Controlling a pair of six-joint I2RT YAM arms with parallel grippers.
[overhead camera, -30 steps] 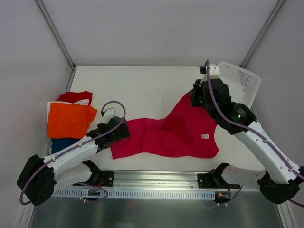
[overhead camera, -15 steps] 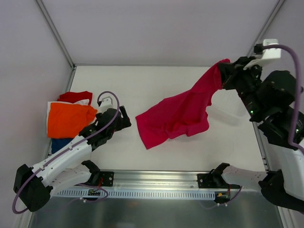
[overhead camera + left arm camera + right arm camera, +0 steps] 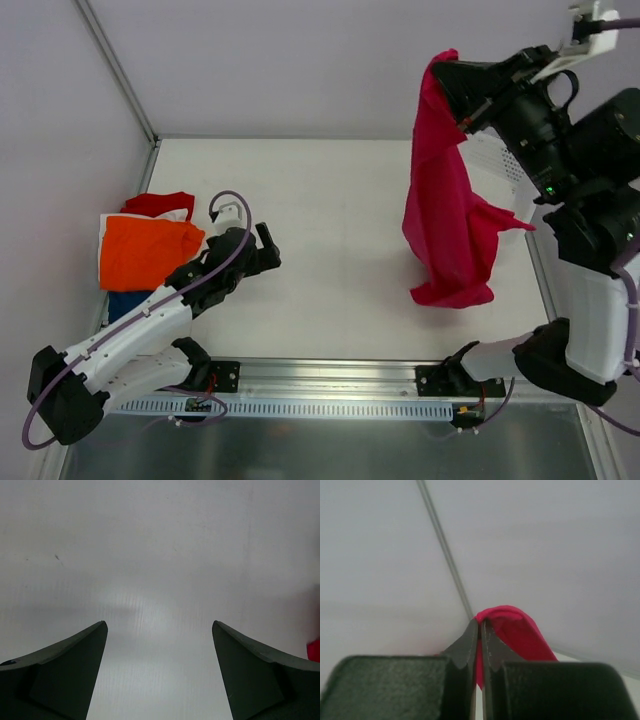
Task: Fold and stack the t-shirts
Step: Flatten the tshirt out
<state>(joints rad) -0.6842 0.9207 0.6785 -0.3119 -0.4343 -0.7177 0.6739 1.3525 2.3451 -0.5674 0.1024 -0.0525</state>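
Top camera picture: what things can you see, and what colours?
pink t-shirt: one, magenta-pink, hanging in the air over the table's right side
orange t-shirt: one, orange, top of the pile at the left edge
red t-shirt: one, red, peeking out behind the orange one
white t-shirt: one, white, edge showing in the pile
blue t-shirt: one, dark blue, under the orange one
basket: one, white with holes, far right corner, partly hidden
table: one, white, under everything
left hand: one, black, open and empty, near the pile
right hand: one, black, shut on the pink t-shirt, high up
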